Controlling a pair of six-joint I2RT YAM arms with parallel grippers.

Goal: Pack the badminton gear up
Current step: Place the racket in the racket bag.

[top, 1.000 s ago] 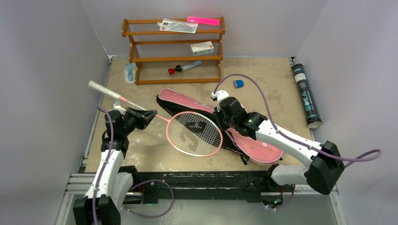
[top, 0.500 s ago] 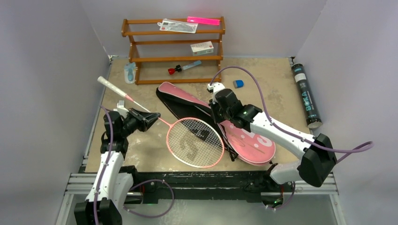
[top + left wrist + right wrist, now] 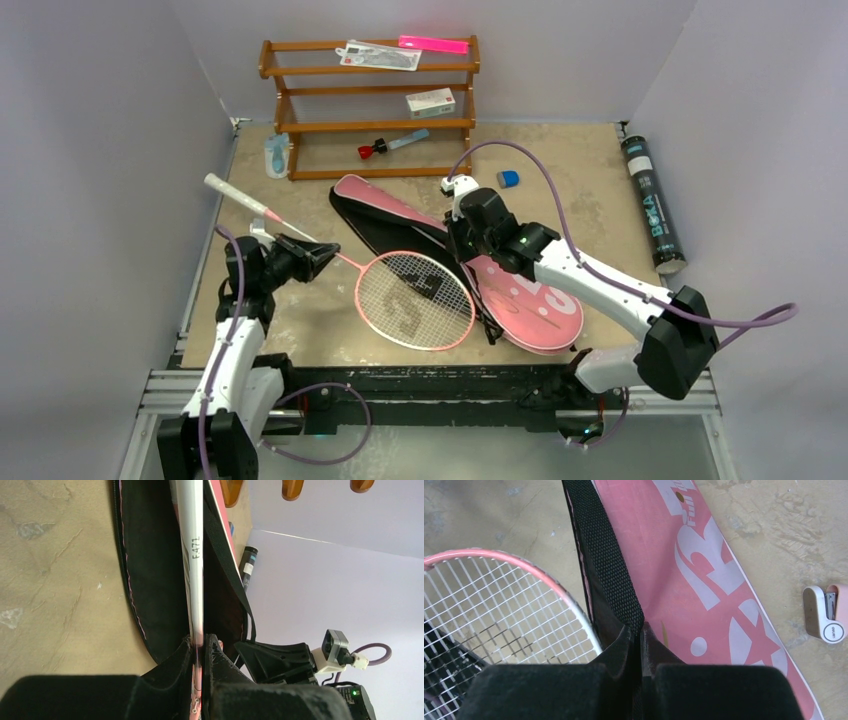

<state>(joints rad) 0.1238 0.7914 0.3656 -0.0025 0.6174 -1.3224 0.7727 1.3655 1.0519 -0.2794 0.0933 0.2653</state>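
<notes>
1. Lettering
- The racket point(image 3: 415, 300) has a pink frame. Its white shaft point(image 3: 196, 547) carries the black code "F-471".
- The pink bag point(image 3: 530, 310) bears large white letters. The right wrist view shows only fragments of them, plus a small word beginning "Full".
- The black tube point(image 3: 652, 205) reads "BOKA" along its side.
- Print on the white box point(image 3: 430, 102) is too small to read.

2. Count in view
- Racket: one.
- Pink bag: one.
- Black tube: one.
- Wooden rack point(image 3: 370, 100): one, with one white box on its middle shelf.

3. Positions, top view
- The rack stands at 12 o'clock on the worktop point(image 3: 300, 320).
- The tube lies along the 3 o'clock edge.
- The bag lies at centre, running from 11 o'clock to 5 o'clock.
- The racket head lies at 9 o'clock of the bag, its rim meeting the bag's black edge.
- The racket handle points to 10 o'clock.

4. Hands
- The left hand point(image 3: 320, 255) is closed narrow on the racket shaft, with one finger on each side.
- The right hand point(image 3: 638, 630) is closed narrow, pinching the bag's black strap point(image 3: 609, 565) between its fingertips.
</notes>
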